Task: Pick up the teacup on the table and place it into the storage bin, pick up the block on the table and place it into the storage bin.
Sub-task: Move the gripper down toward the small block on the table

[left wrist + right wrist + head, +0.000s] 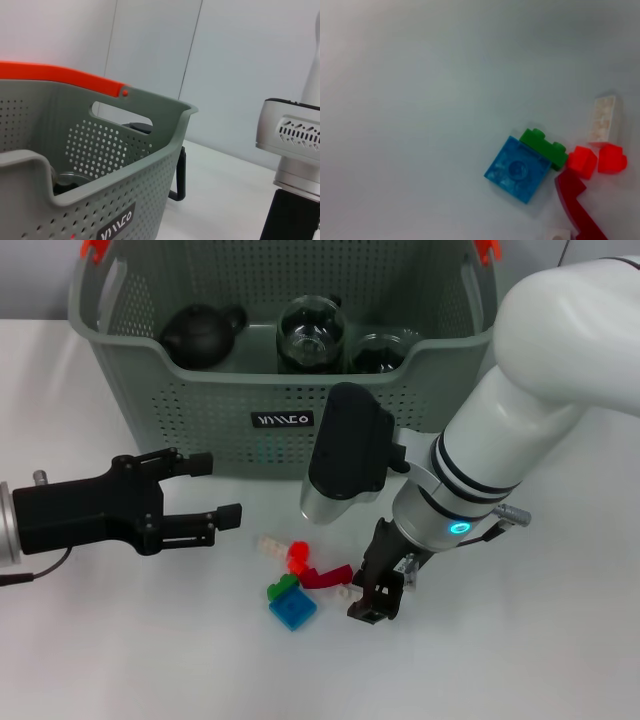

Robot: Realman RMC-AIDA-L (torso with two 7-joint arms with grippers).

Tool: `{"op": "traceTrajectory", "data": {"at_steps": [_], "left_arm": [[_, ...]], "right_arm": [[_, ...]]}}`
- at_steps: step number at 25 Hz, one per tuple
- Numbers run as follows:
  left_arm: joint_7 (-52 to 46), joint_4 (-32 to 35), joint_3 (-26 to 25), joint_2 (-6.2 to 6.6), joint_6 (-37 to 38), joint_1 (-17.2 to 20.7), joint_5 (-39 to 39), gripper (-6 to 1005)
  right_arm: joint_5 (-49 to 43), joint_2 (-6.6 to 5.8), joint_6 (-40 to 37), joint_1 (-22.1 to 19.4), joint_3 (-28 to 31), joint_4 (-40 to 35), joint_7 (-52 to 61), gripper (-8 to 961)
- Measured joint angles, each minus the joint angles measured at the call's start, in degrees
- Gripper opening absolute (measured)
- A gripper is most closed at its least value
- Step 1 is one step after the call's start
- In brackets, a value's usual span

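The storage bin (230, 405) stands at the back of the table, grey-green and perforated, with a black label. A small glass teacup (380, 352) lies inside it on the right. On the table in front lie loose blocks: blue (292, 610) (517, 169), green (282, 587) (545, 146), red (298, 555) (582, 161), dark red (325, 577) (577, 205) and white (270, 543) (604, 119). My right gripper (375, 595) hangs low just right of the blocks, next to a tiny white piece (345, 592). My left gripper (215, 490) is open and empty, left of the blocks, before the bin.
A black teapot (200, 335) and a round glass vessel (312, 335) also lie in the bin. An orange-red carrying handle is hinged to its rim. The left wrist view shows the bin's corner (165, 145) and the right arm's wrist (290, 145).
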Motion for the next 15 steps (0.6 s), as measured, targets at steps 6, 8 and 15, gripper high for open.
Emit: {"op": "traceTrajectory", "data": {"at_steps": [6,8,15], "left_arm": [[0.0,0.0,0.0,0.06,-0.18,-0.01,-0.13,861],[0.0,0.0,0.0,0.05,-0.2,-0.01,-0.2,861],[0.0,0.0,0.0,0.1,-0.22,-0.01,-0.32,861]], "right_arm": [[0.04,0.06,0.02,0.0,-0.07,0.05,0.0,339],[0.05,0.06,0.02,0.0,-0.11,0.07,0.0,332],[0.0,0.06,0.07,0.02,-0.3,0.09,0.01,296]]}}
